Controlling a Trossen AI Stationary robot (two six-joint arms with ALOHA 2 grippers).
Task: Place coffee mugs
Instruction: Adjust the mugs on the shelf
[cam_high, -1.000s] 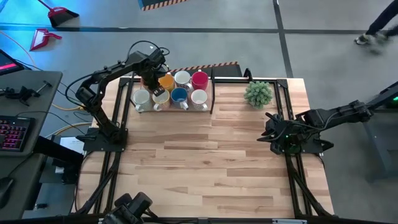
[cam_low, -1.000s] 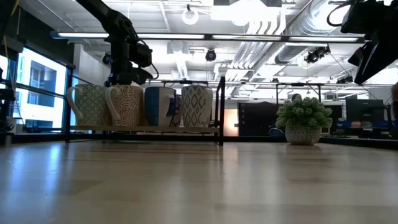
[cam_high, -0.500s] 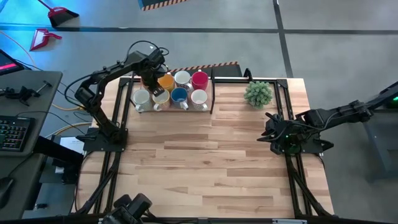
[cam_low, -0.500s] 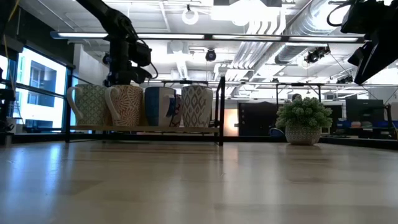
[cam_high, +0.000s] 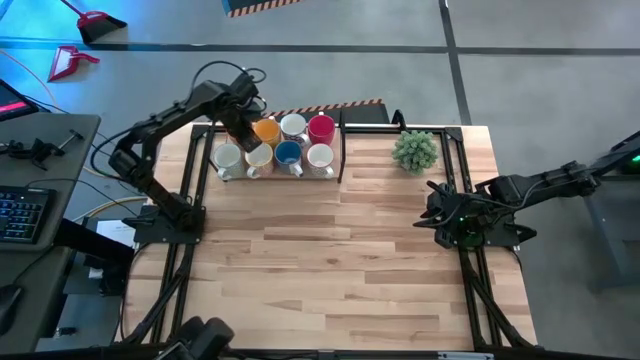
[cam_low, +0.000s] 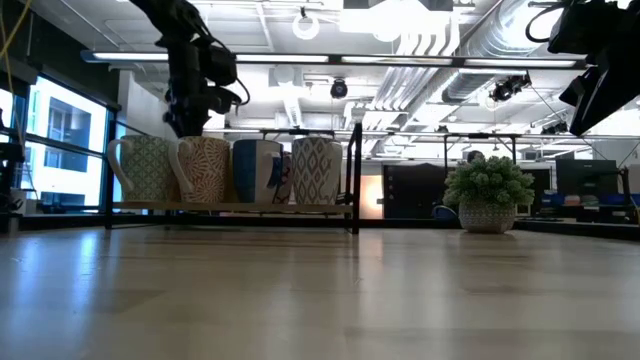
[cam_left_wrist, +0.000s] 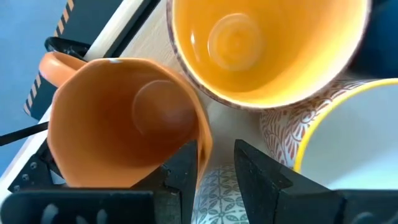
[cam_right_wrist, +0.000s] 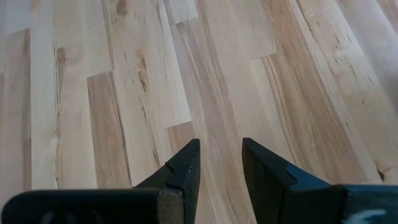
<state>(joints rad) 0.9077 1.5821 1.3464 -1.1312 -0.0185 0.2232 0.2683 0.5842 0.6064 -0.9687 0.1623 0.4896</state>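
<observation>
Several coffee mugs stand in two rows on a black-framed rack (cam_high: 341, 150) at the table's far left, among them an orange one (cam_high: 267, 131), a blue one (cam_high: 288, 153) and a red one (cam_high: 321, 127). In the low view the front row (cam_low: 258, 170) hides the back row. My left gripper (cam_high: 241, 127) hangs open just above the orange mug (cam_left_wrist: 118, 118), its fingers pointing down near the mug's rim (cam_left_wrist: 204, 140), with nothing between them. My right gripper (cam_right_wrist: 219, 168) waits open above bare wood near the table's right edge (cam_high: 447, 215).
A small green potted plant (cam_high: 415, 150) stands at the far right of the table, right of the rack. A mug with a yellow inside (cam_left_wrist: 261, 43) and a white mug (cam_left_wrist: 354, 143) crowd the orange one. Wide bare wood (cam_high: 330, 250) lies in front of the rack.
My left gripper has risen straight above the mugs and drawn slightly toward the table's left edge. The mugs have stayed where they stood on the rack.
</observation>
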